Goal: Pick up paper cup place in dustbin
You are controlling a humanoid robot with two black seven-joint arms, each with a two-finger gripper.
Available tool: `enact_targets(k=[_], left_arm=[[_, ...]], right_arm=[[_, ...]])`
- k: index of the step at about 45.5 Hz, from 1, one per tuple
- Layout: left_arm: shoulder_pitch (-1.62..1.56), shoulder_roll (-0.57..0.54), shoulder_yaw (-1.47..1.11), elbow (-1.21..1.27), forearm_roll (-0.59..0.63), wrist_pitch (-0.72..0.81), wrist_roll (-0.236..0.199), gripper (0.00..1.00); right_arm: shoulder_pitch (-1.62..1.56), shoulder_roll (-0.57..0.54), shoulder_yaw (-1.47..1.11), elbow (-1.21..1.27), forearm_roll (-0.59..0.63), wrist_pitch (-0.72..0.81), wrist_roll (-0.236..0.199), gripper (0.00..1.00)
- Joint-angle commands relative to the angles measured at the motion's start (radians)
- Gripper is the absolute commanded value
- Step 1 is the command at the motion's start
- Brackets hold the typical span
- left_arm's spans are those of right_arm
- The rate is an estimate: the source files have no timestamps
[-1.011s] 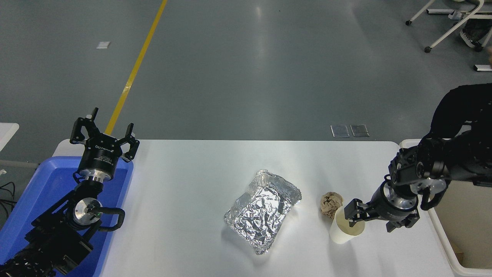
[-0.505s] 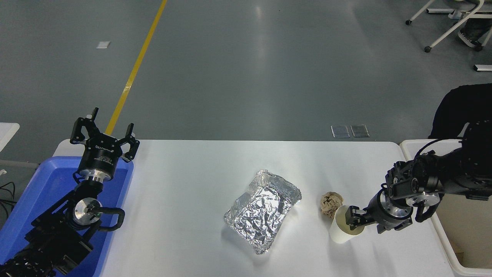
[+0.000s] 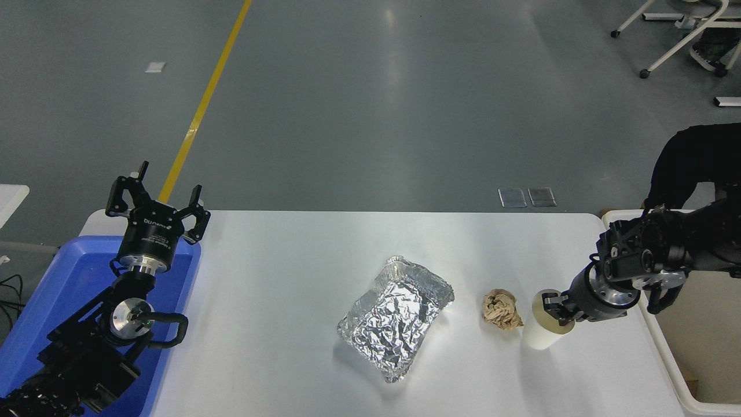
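While the paper cup [image 3: 543, 330] is held at its rim by the right gripper [image 3: 557, 307], with one finger inside the mouth and the other on the outer wall, the grasp is judged thin: only the upper edge of a soft paper wall is pinched. Whether the cup's base is clear of the white table [image 3: 278, 301] cannot be told from the head view; the cup appears tilted, mouth toward the gripper.

Risks noted:
- Slip or crush. A rim pinch on thin paper may be lost if the wall folds, and the cup would be dropped on the table short of the target.
- Collision with the crumpled paper ball [image 3: 501, 308], which lies just beside the cup on its left. It could be nudged if the cup is swung leftward.
- Rim strike. The dustbin [image 3: 666, 353] stands at the table's right edge, its thick rim near the wrist. A low carry would catch the cup's base on that rim.

Room for movement: the table between cup and dustbin is bare, so a short rightward path is open. The foil tray [image 3: 399, 315] lies well apart to the left and is not in the way. The table's near right corner is close, so little margin is left there.

The left gripper [image 3: 156, 200] is parked over the blue bin [image 3: 75, 289] at lower left, fingers spread, holding nothing.
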Motion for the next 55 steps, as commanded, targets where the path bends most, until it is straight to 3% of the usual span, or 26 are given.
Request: enact_targets(k=[1, 29, 43, 55], left_arm=[[0.0, 0.0, -0.001, 0.0, 0.0, 0.0, 0.0, 0.98], [0.0, 0.0, -0.001, 0.0, 0.0, 0.0, 0.0, 0.98], [0.001, 0.0, -0.001, 0.0, 0.0, 0.0, 0.0, 0.98], [0.001, 0.0, -0.001, 0.0, 0.0, 0.0, 0.0, 0.98]], right_arm=[[0.202, -0.12, -0.003, 0.056, -0.04, 0.084, 0.004, 0.0], [0.562, -0.218, 0.056, 0.084, -0.044, 0.253, 0.003, 0.0], [0.564, -0.221, 0.053, 0.056, -0.045, 0.238, 0.001, 0.0], [0.452, -0.258, 0.056, -0.123, -0.021, 0.164, -0.003, 0.0]])
